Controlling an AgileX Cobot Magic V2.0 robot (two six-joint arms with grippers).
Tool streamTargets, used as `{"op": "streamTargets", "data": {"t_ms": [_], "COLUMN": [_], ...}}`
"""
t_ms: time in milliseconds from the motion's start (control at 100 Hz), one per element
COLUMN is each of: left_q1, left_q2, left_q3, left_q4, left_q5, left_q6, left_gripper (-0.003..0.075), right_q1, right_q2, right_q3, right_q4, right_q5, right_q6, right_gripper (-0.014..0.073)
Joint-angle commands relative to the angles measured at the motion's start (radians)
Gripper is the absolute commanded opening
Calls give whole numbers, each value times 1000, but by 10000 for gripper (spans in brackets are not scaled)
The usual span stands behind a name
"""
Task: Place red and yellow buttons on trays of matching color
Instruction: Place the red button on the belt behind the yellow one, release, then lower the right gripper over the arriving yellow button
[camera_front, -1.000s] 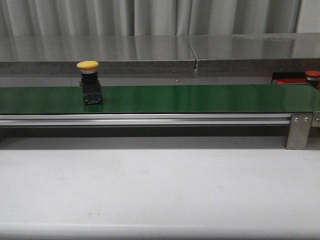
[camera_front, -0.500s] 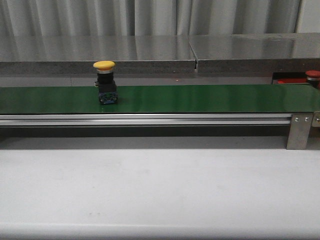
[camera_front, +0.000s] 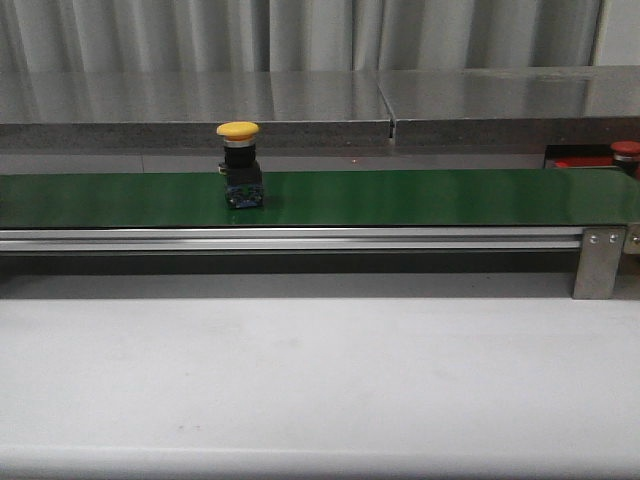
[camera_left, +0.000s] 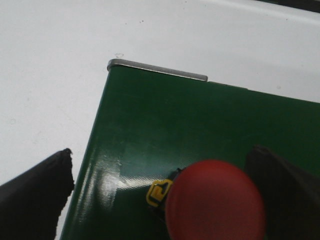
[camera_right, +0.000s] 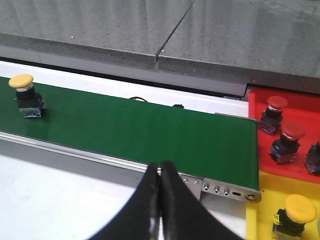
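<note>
Pressing its two black fingers flat together, the right gripper (camera_right: 160, 220) holds nothing and hangs over the white table, just short of the belt's metal rail. From it, the yellow button (camera_right: 25, 95) stands on the green belt (camera_right: 150, 130) out toward ten o'clock, well apart. Toward two o'clock lies the red tray (camera_right: 260, 100) with red buttons (camera_right: 276, 110) already in it, and at about three o'clock the yellow tray (camera_right: 260, 220) with one yellow-capped button (camera_right: 299, 212) on it.

The left gripper (camera_left: 165, 200) is spread wide, its dark fingers (camera_left: 35, 200) on either side of a red button (camera_left: 215, 202) that stands on the belt near its end plate. I cannot tell whether either finger touches it; the jaws do not look clamped.

In the front view neither arm shows. There the yellow button (camera_front: 240, 165) has ridden along the belt (camera_front: 400, 197) toward three o'clock in each of the last half seconds, upright throughout and now left of centre. So the belt is running and carrying it toward the trays' end, where the red tray's (camera_front: 585, 160) corner shows. My judgement: this piece is not yet within the right arm's easy reach, the pick must be timed to a moving target, and the closed fingers must open first.
</note>
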Motion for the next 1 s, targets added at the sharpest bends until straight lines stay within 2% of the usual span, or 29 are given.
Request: {"op": "streamTargets", "data": {"t_ms": [0,140,400,610,990], "left_q1": [-4,-22,-128,-189,-189], "left_q2": [-85,-160,-360,-557,-950], "left_q3": [-34,-34,18,197,560], "left_q4": [-19,-19,-15,-22,-104], "left_q5": [-44,-39,-29,-97,-106], "left_q6": [2,2,2,2,2], "left_gripper": [657,619,618,618,617], "right_q1": [0,0,0,0,0], "right_q2": [-1,-1,-1,-1,-1], "right_q3": [-25,-25,-25,-25,-25], "right_q4": [20,20,20,21,21], "right_q5": [-49,-49,-49,-49,-56], "right_q6": [-9,-9,-9,-9,-9], "right_gripper": [-118,-118,-118,-118,-118]}}
